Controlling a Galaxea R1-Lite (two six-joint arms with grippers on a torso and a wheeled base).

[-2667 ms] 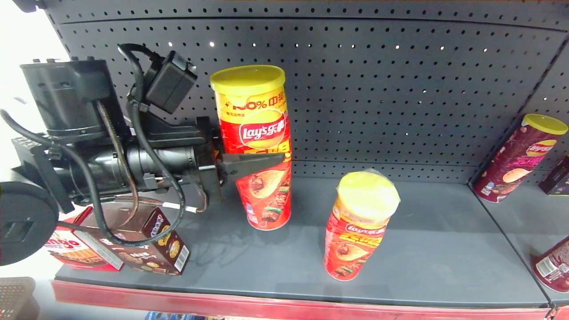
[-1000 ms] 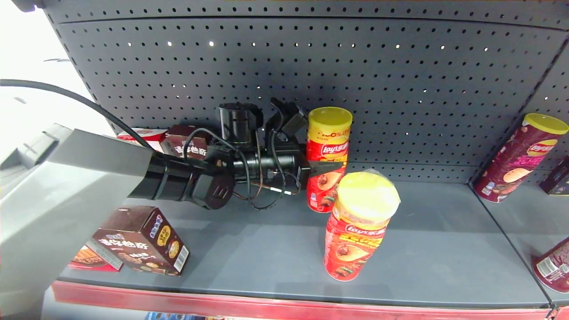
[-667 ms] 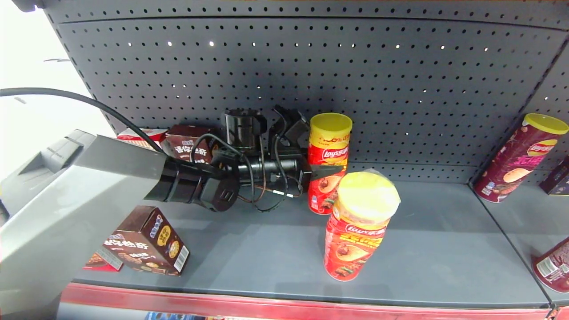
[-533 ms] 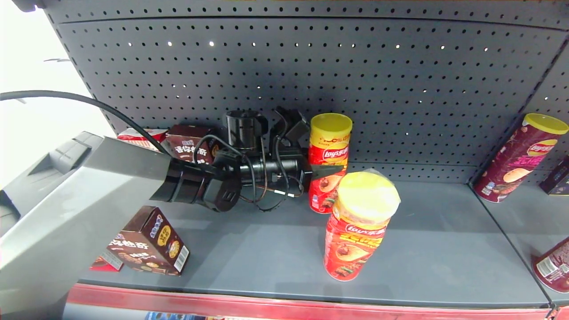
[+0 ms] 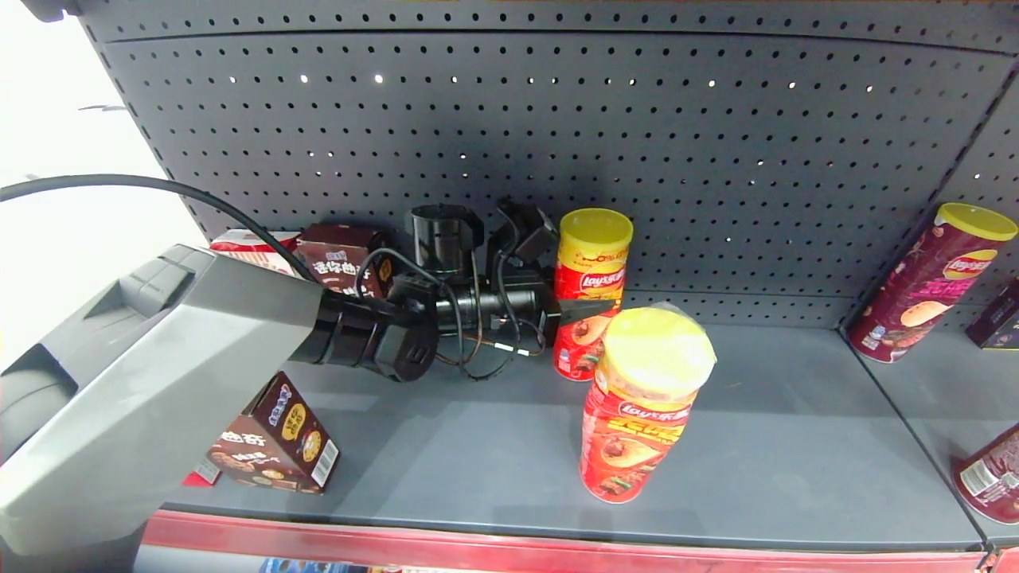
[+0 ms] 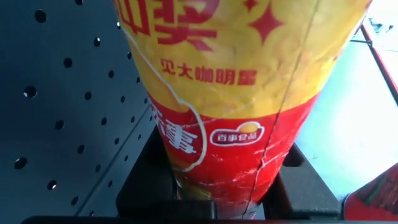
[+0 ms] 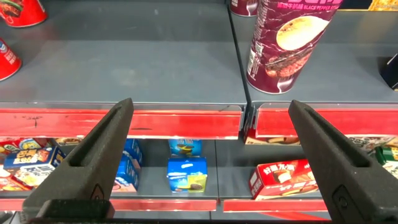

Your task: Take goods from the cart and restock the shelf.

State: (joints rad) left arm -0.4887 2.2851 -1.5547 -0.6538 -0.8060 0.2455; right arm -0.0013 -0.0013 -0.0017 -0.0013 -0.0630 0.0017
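Note:
A red chip can with a yellow lid (image 5: 591, 274) stands upright at the back of the grey shelf (image 5: 478, 454), close to the pegboard. My left gripper (image 5: 585, 307) is starting to open around its middle from the left side. In the left wrist view the can (image 6: 236, 118) rises between the dark fingers (image 6: 146, 183). A second red can (image 5: 643, 406) stands just in front and to the right, apart from the first one. My right gripper (image 7: 214, 162) hangs open and holds nothing, in front of the shelf's red front rail (image 7: 186, 121).
Brown cookie boxes lie at the shelf's left, one at the front (image 5: 279, 438) and one at the back (image 5: 342, 259). Purple cans (image 5: 927, 278) (image 7: 289, 43) stand beyond a divider on the right. Blue boxes (image 7: 186, 173) sit on a lower shelf. Bare shelf lies right of the red cans.
My left arm has carried the red can from near the shelf's front left to the back by the pegboard. In the last half second it only settled slightly lower.

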